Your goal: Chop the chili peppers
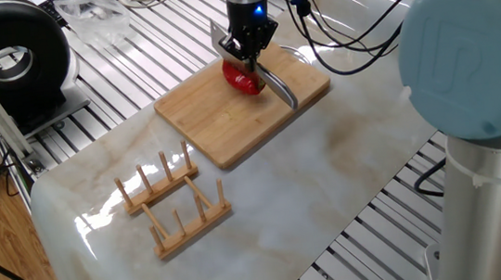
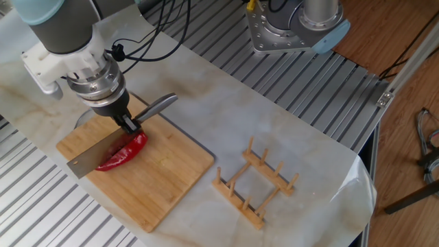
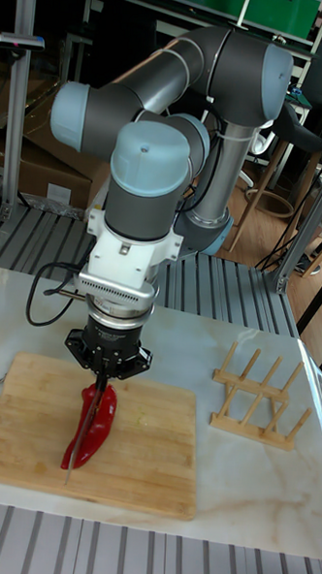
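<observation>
While hand grips knife, chili lies lengthwise along blade, on board

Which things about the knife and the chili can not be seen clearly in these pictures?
- Whether the knife blade has cut into the chili pepper: the contact line is too small in every view.
- The chili's far side: one fixed view, hidden behind the gripper.
- The knife handle inside the fingers: covered by the gripper.

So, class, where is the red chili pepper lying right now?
The chili pepper lies on the wooden cutting board, directly under the knife held by the gripper.
</observation>
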You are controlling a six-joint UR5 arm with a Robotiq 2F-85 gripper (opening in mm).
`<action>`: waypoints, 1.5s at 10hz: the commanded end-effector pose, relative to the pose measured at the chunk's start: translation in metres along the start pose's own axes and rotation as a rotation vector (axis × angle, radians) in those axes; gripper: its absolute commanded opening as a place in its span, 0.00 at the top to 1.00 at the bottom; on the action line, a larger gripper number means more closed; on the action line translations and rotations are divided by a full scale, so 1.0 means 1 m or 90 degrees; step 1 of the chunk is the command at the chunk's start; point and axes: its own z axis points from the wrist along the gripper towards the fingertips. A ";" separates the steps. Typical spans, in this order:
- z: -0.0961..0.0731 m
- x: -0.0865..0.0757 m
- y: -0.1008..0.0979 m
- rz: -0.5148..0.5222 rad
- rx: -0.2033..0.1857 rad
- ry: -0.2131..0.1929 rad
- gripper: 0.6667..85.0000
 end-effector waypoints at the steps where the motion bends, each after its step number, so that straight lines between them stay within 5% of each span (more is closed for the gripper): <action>1: -0.009 -0.001 0.005 0.002 -0.012 -0.006 0.99; 9: -0.013 -0.010 0.000 0.005 0.009 -0.022 0.99; 15: -0.006 -0.019 0.009 0.020 -0.007 -0.038 0.99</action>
